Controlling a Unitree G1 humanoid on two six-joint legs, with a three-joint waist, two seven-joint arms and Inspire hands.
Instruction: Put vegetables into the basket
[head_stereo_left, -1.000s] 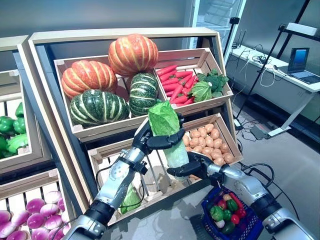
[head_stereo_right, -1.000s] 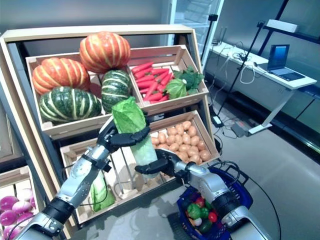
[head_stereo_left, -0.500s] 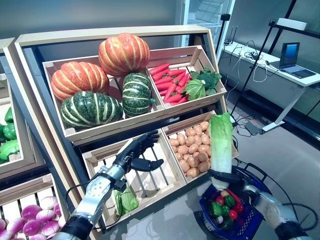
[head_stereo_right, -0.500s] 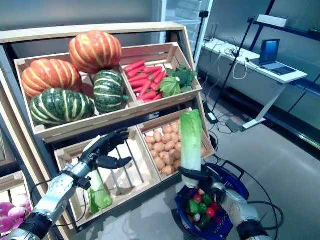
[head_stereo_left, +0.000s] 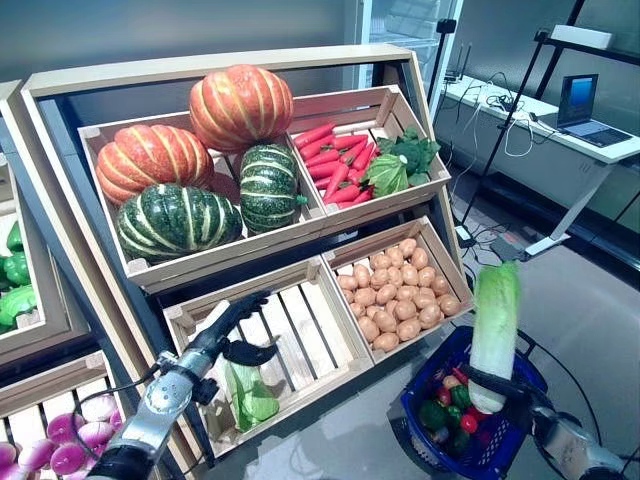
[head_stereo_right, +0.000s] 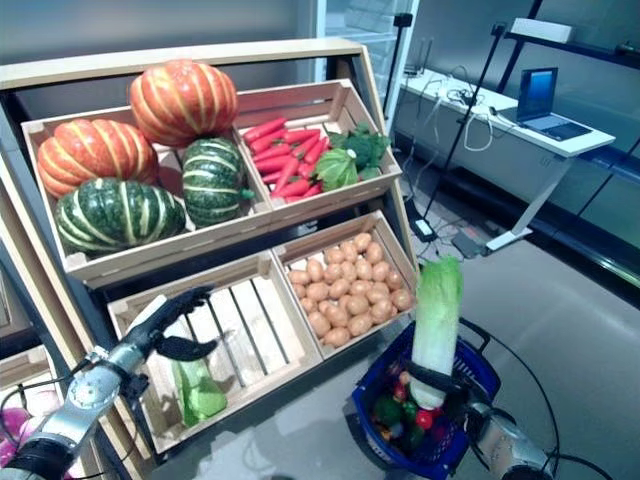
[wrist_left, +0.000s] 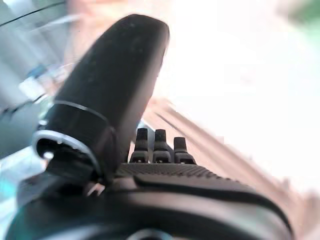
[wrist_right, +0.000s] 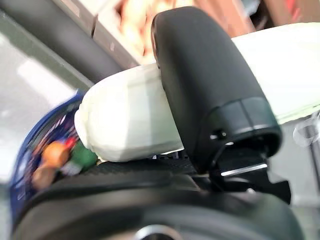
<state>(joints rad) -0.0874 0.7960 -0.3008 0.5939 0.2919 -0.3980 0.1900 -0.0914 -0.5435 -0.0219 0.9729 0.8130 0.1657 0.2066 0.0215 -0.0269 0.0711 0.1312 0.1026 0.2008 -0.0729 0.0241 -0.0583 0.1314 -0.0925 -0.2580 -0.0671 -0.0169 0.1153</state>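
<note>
The step in hand looks like lowering the napa cabbage (head_stereo_left: 495, 320) into the blue basket (head_stereo_left: 420, 435), and doing it well means tipping the long head over before letting go: held upright by its pale base, it stands tall above the rim and would likely topple out or crush the small produce if simply dropped. The right hand (head_stereo_right: 432, 383) is wrapped round that base directly over the basket, thumb clamped across the white stem as its wrist view shows. The biggest thing in the scene is the slanted wooden display stand (head_stereo_left: 60, 120), its slatted crates of pale, smooth planks. The upper crate holds ribbed pumpkins (head_stereo_left: 240, 105), orange and dark green, hard and glossy; beside them lie slim red carrots (head_stereo_left: 335, 165) and crinkled leafy greens (head_stereo_left: 405, 160). Below sits a crate of small, round, tan potatoes (head_stereo_left: 400, 295). The cabbage itself is a tapered cylinder, firm and waxy white at the base, ruffled green at the top. The basket is a plastic lattice already holding small red and green vegetables. The left hand (head_stereo_left: 225, 330) hovers over the near-empty slatted crate, fingers loosely spread and holding nothing; a bagged green vegetable (head_stereo_left: 250, 395), possibly another cabbage, lies below it.
</note>
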